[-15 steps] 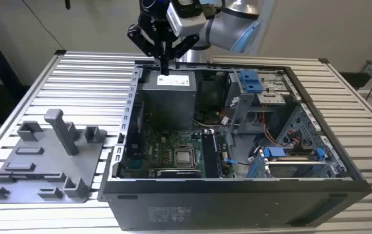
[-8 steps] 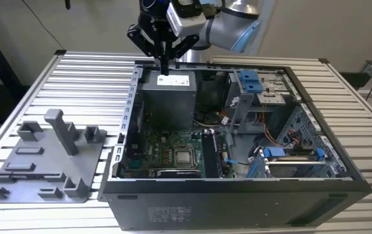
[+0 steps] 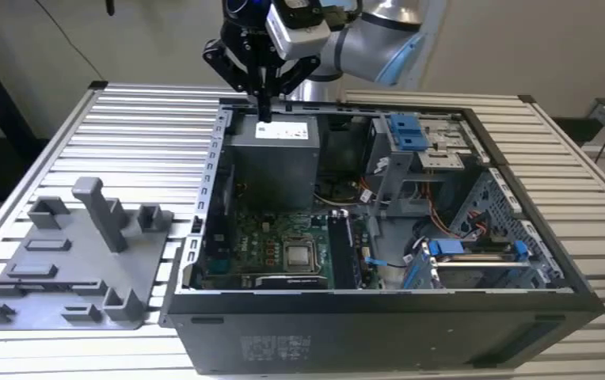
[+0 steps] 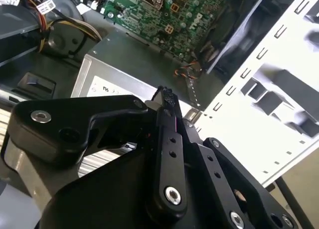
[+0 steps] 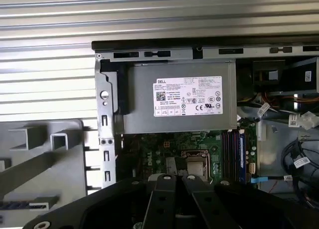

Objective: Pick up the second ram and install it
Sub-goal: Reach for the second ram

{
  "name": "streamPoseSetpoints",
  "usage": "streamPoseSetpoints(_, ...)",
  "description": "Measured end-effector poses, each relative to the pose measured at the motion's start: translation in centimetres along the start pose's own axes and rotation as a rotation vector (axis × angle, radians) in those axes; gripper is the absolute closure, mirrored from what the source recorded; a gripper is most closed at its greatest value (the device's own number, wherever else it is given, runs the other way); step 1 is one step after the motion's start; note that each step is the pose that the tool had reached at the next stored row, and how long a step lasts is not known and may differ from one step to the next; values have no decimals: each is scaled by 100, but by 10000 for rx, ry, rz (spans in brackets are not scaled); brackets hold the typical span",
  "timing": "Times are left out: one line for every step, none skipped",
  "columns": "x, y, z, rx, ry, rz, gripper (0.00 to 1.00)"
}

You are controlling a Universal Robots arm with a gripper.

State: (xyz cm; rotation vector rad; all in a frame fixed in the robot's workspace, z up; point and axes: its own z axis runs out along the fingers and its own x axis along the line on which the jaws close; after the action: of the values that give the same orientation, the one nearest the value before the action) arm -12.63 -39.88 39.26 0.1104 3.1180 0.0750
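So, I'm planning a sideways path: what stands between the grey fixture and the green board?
The case's side wall, upright between the grey fixture and the green board, in the exterior view.

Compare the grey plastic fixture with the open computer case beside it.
Colour: the grey plastic fixture is light grey, the computer case black.
Shape: the fixture is a low plate with short posts and one taller one; the case is a deep walled box.
Contents: the case holds a green board and a power supply; the fixture has neither.
Shared: both lie on the slatted table, the fixture at the exterior view's left.
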Motion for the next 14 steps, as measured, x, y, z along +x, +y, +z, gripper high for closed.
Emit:
streamPoseSetpoints(14, -1, -1, 1, 1, 1, 89)
streamPoseSetpoints(30, -2, -1, 1, 1, 1, 89)
streamPoseSetpoints(50, -3, -1, 0, 0, 1, 89)
streamPoseSetpoints(71, -5, -1, 0, 0, 0, 89)
streamPoseSetpoints(89, -7, -1, 0, -2, -6, 89)
streamPoseSetpoints(108, -8, -1, -1, -3, -17, 89)
streamPoseSetpoints(126, -9, 0, -1, -3, -28, 89)
streamPoseSetpoints(143, -11, 0, -1, -3, -40, 89)
streamPoseSetpoints(158, -12, 0, -1, -2, -49, 89)
streamPoseSetpoints(172, -13, 1, -2, -2, -58, 89)
streamPoseSetpoints(186, -14, 1, -2, -2, -66, 89)
streamPoseSetpoints(202, -15, 1, -1, -1, -74, 89)
streamPoseSetpoints(218, -16, 1, -2, -1, -80, 89)
streamPoseSetpoints(236, -17, 1, -1, 0, -85, 89)
